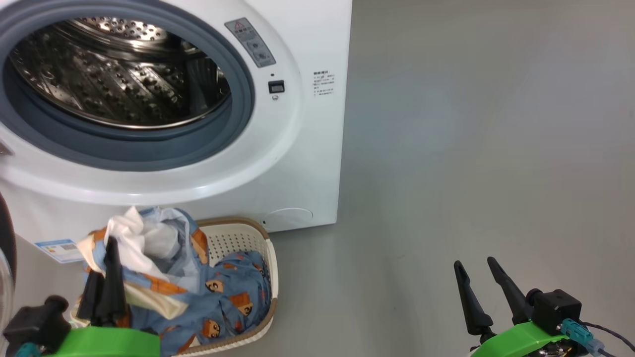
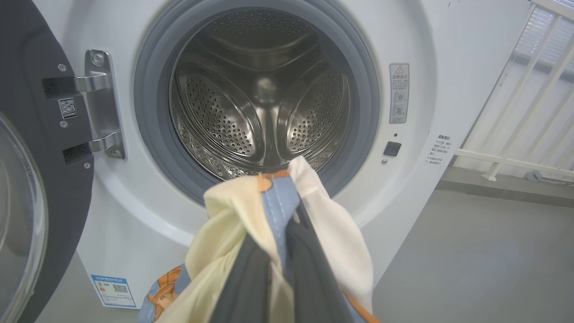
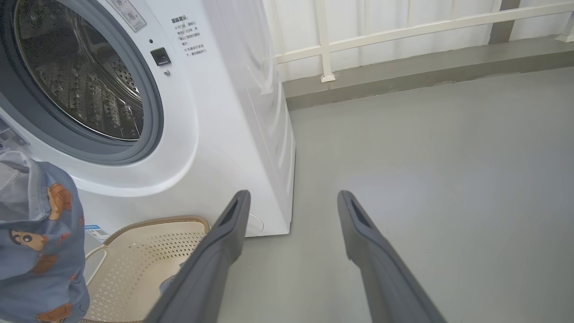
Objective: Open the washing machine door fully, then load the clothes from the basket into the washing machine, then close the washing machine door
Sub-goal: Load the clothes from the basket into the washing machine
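Note:
The white washing machine [image 1: 307,148] stands with its steel drum [image 1: 114,74] exposed. Its black washing machine door [image 2: 36,179] with the glass window is swung open to the left. Below the opening sits the cream basket [image 1: 238,238], with light-blue printed clothes [image 1: 223,292] piled in it. My left gripper [image 1: 101,258] is shut on a bunch of cream and blue cloth [image 2: 233,224], raised above the basket and facing the drum [image 2: 260,103]. My right gripper [image 1: 474,264] hangs open over bare floor to the right, with nothing between its fingers [image 3: 224,233]. The lifted clothes [image 3: 36,233] hang over the left part of the basket [image 3: 148,255].
Grey floor [image 1: 471,148] stretches right of the machine. A white railing [image 3: 403,31] runs along the wall behind. A blue label sticker [image 1: 57,249] is on the machine's lower left front. The open door's edge [image 1: 6,238] stands close to my left arm.

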Controlling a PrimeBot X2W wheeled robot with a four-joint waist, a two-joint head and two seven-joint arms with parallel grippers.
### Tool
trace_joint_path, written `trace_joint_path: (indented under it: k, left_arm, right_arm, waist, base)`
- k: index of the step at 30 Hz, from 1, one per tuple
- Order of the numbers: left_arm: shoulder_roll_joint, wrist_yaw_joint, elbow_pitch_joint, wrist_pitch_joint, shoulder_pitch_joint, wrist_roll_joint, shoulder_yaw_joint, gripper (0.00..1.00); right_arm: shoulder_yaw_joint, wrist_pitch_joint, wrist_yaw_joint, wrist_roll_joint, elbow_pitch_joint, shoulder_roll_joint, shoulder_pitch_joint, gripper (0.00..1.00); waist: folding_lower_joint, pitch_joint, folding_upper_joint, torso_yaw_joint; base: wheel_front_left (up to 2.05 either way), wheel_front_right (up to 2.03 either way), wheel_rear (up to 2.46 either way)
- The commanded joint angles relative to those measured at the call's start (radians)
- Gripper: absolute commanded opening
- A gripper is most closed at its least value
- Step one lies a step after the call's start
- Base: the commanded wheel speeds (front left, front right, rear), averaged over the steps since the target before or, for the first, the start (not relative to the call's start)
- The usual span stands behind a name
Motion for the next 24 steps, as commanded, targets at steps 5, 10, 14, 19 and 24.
trace_joint_path:
  k: [5, 10, 14, 19, 24]
  left_arm:
    - [0.046, -0.002, -0.026, -0.006, -0.155, -0.011, 0.043, 0.00]
    - [0.091, -0.002, -0.001, -0.006, -0.297, -0.014, 0.063, 0.00]
    - [0.120, -0.002, 0.023, -0.006, -0.383, -0.019, 0.076, 0.00]
    - [0.166, -0.002, 0.057, -0.006, -0.520, -0.022, 0.105, 0.00]
    - [0.196, -0.002, 0.104, -0.006, -0.635, -0.012, 0.140, 0.00]
  right_arm:
    - [0.036, -0.005, 0.002, 0.003, -0.033, -0.001, -0.041, 1.00]
    - [0.051, -0.005, 0.002, 0.011, -0.043, -0.001, -0.072, 1.00]
    - [0.059, -0.005, 0.002, 0.015, -0.049, -0.001, -0.089, 1.00]
    - [0.071, -0.005, 0.002, 0.023, -0.061, -0.001, -0.118, 1.00]
    - [0.080, -0.005, 0.002, 0.026, -0.073, -0.001, -0.144, 1.00]
  waist:
    - [0.0001, 0.082, 0.0000, -0.023]
    - [0.0001, 0.154, 0.0000, -0.044]
    - [0.0001, 0.199, 0.0000, -0.057]
    - [0.0001, 0.281, 0.0000, -0.077]
    - [0.0001, 0.367, 0.0000, -0.092]
  base:
    - [0.00, 0.00, 0.00]
    - [0.00, 0.00, 0.00]
    - [0.00, 0.00, 0.00]
    - [0.00, 0.00, 0.00]
    - [0.00, 0.00, 0.00]
